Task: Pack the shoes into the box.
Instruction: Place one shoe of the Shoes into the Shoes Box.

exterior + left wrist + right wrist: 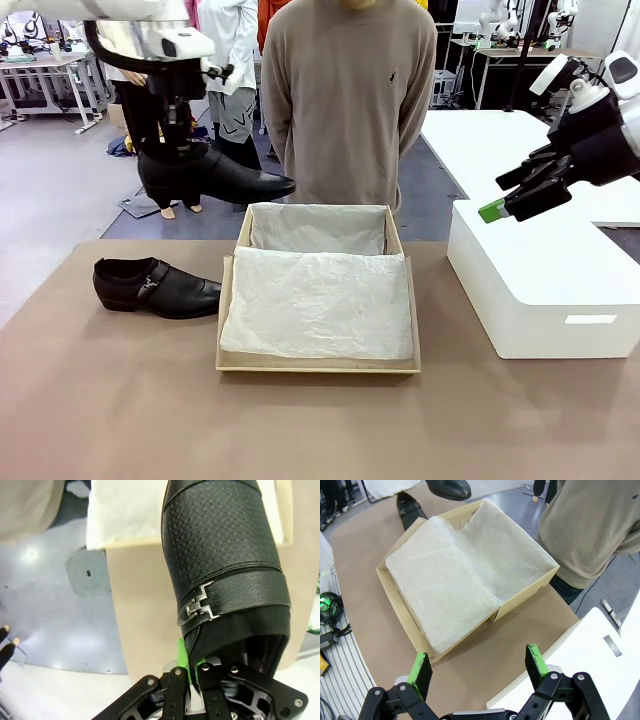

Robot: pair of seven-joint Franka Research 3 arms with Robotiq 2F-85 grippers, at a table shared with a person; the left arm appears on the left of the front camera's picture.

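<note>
**Item 1. Left claw [178, 148]:** pressed together on the heel-end collar of the lifted shoe [215, 178]. You will find this shoe in the air at the far left, clear of the worktop [120, 400], with its toe pointing right, near the box's far left corner. Your left wrist view adds the grip itself: a green pad [183, 652] against the collar edge, the metal buckle [200, 605] on the strap, and embossed leather past it.

**Item 2. Second shoe [155, 287]:** lies on the worktop just left of the box, toe at the box's left wall. You cannot tell whether they touch.

**Item 3. Box [228, 300]:** open, at mid-worktop. Your right wrist view looks down on it and shows the white tissue paper [450, 585] covering the floor and running up the far wall.

**Item 4. Right claw [500, 195]:** spread wide and holding nothing, in the air on the right, above the white block [540, 290].

**Item 5. Person [345, 100]:** stands at the far side, behind the box.
</note>
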